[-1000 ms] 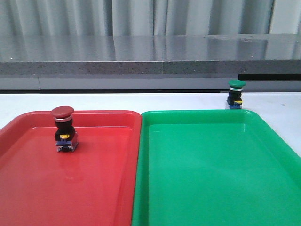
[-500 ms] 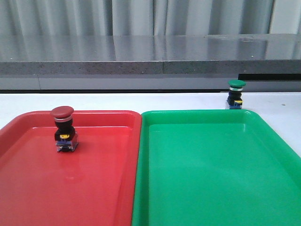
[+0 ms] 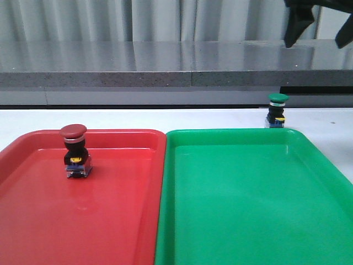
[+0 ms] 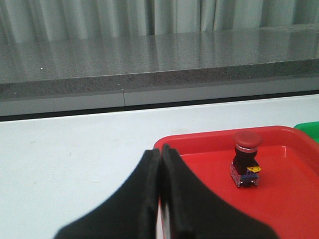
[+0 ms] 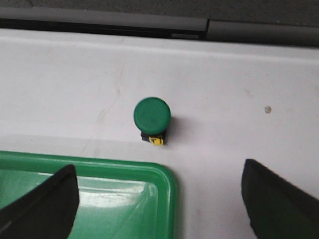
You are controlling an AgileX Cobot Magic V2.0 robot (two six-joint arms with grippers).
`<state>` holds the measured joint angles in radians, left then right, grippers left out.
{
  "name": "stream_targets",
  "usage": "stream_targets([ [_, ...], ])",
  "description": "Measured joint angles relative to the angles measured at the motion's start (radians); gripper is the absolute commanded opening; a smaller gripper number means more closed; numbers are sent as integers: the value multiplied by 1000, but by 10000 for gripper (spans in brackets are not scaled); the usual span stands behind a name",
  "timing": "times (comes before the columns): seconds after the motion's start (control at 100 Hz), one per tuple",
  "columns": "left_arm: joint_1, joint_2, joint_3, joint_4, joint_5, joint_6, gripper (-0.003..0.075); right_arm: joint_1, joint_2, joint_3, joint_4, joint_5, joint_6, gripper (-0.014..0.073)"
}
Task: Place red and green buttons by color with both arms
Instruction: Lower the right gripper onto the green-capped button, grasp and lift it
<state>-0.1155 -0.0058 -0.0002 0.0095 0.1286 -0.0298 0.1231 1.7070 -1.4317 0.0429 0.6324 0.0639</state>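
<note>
1. The red button (image 3: 73,149) stands upright inside the red tray (image 3: 33,221), near its far rim; that half of the sorting looks done

2. The green button (image 3: 277,110) stands on the white table (image 3: 165,118) just beyond the far right corner of the green tray (image 3: 248,221), outside it

3. The right gripper (image 3: 320,25) hangs high above the green button, its fingers (image 5: 40,204) spread wide and empty

4. The left gripper (image 4: 160,199) holds nothing, fingertips pressed together, beside the red tray's near corner

5. The step in hand appears to be the reach for the green button; next the right arm must descend, straddle the cap, close, and carry it into the green tray
</note>
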Motion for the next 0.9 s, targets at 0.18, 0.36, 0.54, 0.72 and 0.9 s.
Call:
stream_targets([
  [0.18,0,0,0,0,0,0,-19,28,151,-156,2,48,-1,654],
  [0.36,0,0,0,0,0,0,-19,29,282,-248,4,73,-1,654],
  [0.54,0,0,0,0,0,0,-19,23,369,-291,4,79,-1,654],
  [0.72,0,0,0,0,0,0,-19,23,424,-297,4,55,3,654],
  [0.9,0,0,0,0,0,0,-19,17,442,-297,4,24,7,641],
])
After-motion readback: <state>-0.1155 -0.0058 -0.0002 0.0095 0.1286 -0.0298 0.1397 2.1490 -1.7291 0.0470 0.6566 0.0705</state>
